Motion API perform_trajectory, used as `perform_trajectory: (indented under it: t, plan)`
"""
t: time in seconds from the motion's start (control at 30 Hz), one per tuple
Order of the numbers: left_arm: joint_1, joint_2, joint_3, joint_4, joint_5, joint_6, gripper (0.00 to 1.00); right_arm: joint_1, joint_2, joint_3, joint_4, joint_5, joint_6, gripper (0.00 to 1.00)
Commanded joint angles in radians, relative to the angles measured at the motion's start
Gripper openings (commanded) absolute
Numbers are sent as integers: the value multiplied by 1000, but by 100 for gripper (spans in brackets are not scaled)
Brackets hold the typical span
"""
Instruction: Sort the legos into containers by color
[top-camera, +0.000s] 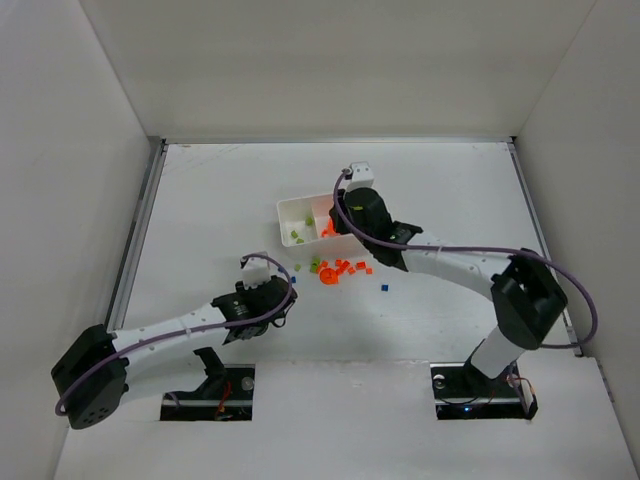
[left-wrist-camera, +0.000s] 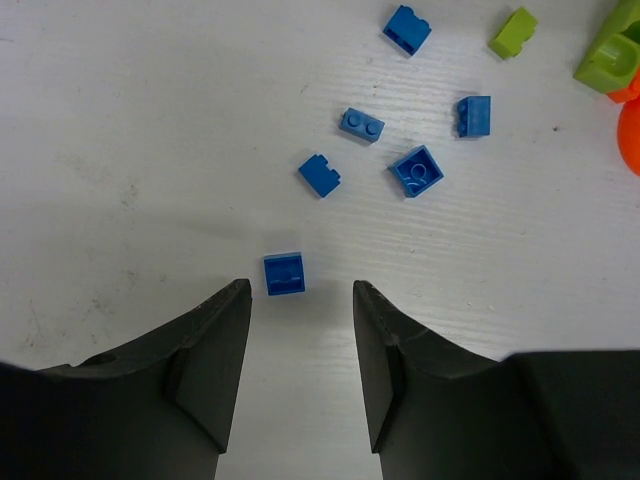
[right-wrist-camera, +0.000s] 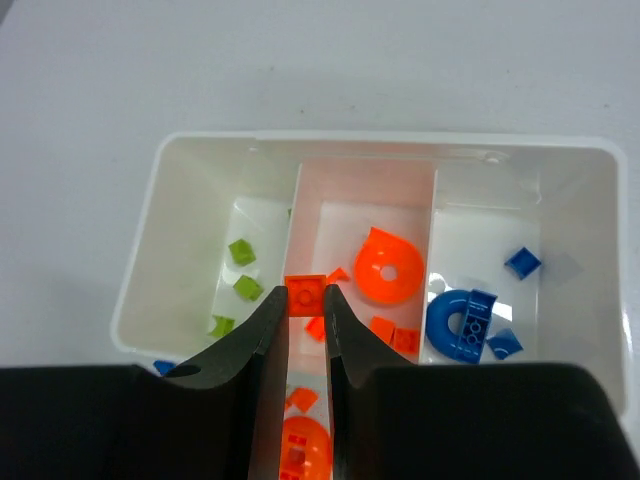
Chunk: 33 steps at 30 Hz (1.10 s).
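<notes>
My right gripper (right-wrist-camera: 305, 300) is shut on a small orange brick (right-wrist-camera: 305, 293) and holds it over the white tray's (right-wrist-camera: 380, 146) middle compartment. That compartment holds orange pieces, one of them a round one (right-wrist-camera: 388, 265). The left compartment holds green bricks (right-wrist-camera: 240, 270) and the right one blue pieces (right-wrist-camera: 465, 320). My left gripper (left-wrist-camera: 300, 292) is open and low over the table. A blue brick (left-wrist-camera: 284, 273) lies just ahead of its fingertips. More blue bricks (left-wrist-camera: 416, 170) lie beyond it. In the top view my right gripper (top-camera: 336, 215) is over the tray (top-camera: 290, 206) and my left gripper (top-camera: 284, 292) is near loose bricks.
A loose pile of orange bricks (top-camera: 335, 270) with green ones (top-camera: 315, 265) lies just in front of the tray, and a lone blue brick (top-camera: 384, 288) to its right. Green bricks (left-wrist-camera: 610, 58) and an orange piece (left-wrist-camera: 630, 130) lie at the left wrist view's right edge. White walls enclose the table.
</notes>
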Motion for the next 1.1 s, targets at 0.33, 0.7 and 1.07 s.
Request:
perform_trajectory:
  t: [0.33, 0.7, 1.07]
  plan:
    - [-20, 82, 27, 36, -21, -41, 41, -12, 56, 42, 49, -29, -23, 49]
    - [-27, 166, 24, 50, -90, -44, 34, 60, -95, -202, 85, 38, 50, 44]
    - [-55, 135, 69, 94, -139, 8, 12, 88, -336, -511, 71, 95, 192, 39]
